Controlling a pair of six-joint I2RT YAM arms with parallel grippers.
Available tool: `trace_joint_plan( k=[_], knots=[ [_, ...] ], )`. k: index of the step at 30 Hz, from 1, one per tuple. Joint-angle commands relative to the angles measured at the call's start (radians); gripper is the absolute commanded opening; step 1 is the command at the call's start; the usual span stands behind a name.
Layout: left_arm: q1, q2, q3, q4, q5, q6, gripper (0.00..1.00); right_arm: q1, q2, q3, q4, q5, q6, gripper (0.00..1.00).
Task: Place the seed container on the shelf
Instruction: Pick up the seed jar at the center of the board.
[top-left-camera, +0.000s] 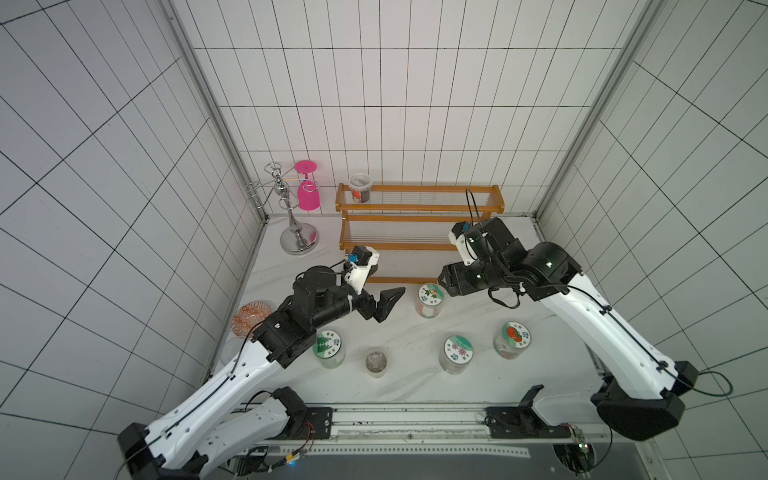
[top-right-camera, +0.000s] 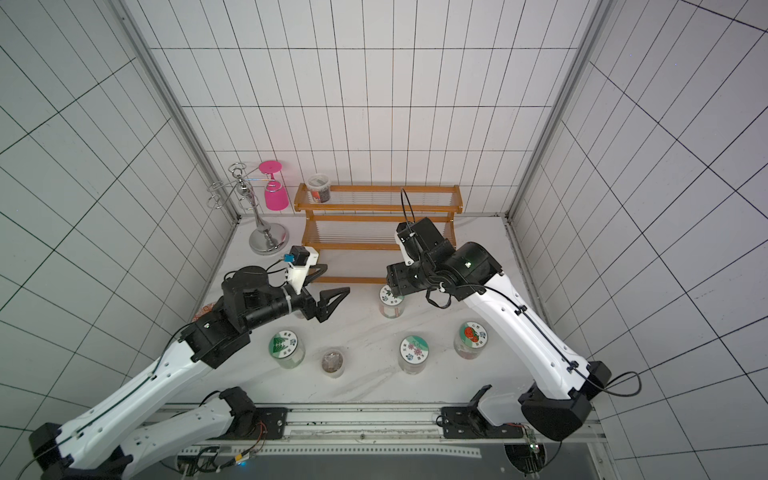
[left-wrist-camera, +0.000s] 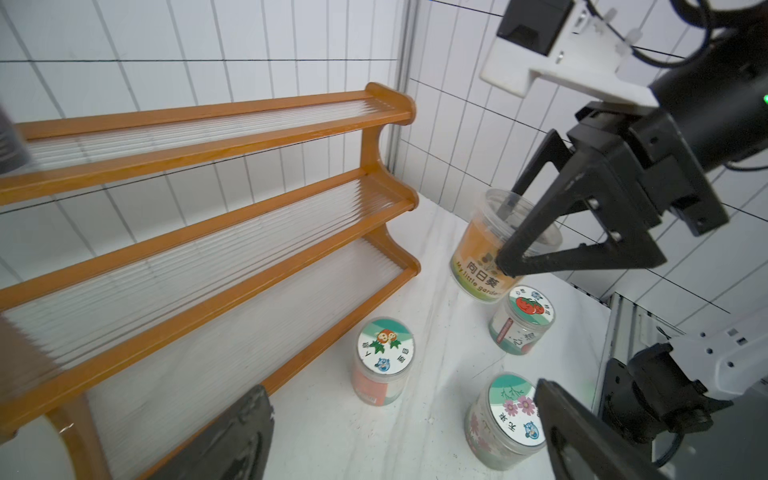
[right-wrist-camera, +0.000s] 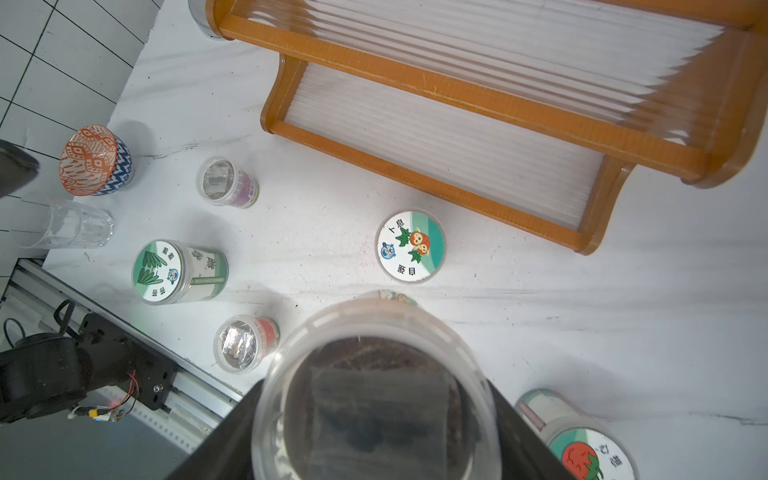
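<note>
In the left wrist view my right gripper (left-wrist-camera: 515, 224) is shut on the seed container (left-wrist-camera: 478, 253), a clear tub with an orange label, held off the table in front of the shelf (left-wrist-camera: 208, 232). The right wrist view looks down on the container's clear lid (right-wrist-camera: 374, 395) between the black fingers (right-wrist-camera: 216, 449). The orange-brown three-tier shelf (top-left-camera: 419, 218) (top-right-camera: 376, 218) stands against the back wall. In both top views the right gripper (top-left-camera: 446, 284) (top-right-camera: 392, 282) hides the container. My left gripper (top-left-camera: 390, 278) (top-right-camera: 336, 277) (left-wrist-camera: 405, 415) is open and empty, left of it.
A dark-filled tub (top-left-camera: 360, 188) sits on the shelf's top tier, left end. Several lidded jars stand on the table, one (top-left-camera: 430, 299) just below the right gripper. A chrome stand (top-left-camera: 297, 237) with a pink glass (top-left-camera: 308, 195), a patterned bowl (top-left-camera: 251, 318) and a clear glass (right-wrist-camera: 70, 226) are at the left.
</note>
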Motion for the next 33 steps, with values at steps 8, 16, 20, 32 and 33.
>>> trace_joint_plan(
  k=[8,16,20,32,33],
  knots=[
    [-0.055,0.157,-0.044,0.349,0.219,0.104,0.99,-0.032,-0.029,0.101,-0.184,-0.042,-0.038,0.56],
    [-0.103,0.321,0.029,0.423,0.373,0.132,0.99,-0.033,-0.026,0.118,-0.184,-0.098,-0.049,0.56],
    [-0.124,0.384,0.05,0.479,0.395,0.12,0.99,-0.033,-0.021,0.119,-0.179,-0.117,-0.051,0.56],
    [-0.14,0.499,0.091,0.564,0.417,0.069,0.99,-0.033,-0.016,0.119,-0.162,-0.163,-0.044,0.55],
    [-0.14,0.505,0.093,0.568,0.415,0.062,0.99,-0.032,-0.016,0.119,-0.162,-0.164,-0.042,0.55]
  ],
)
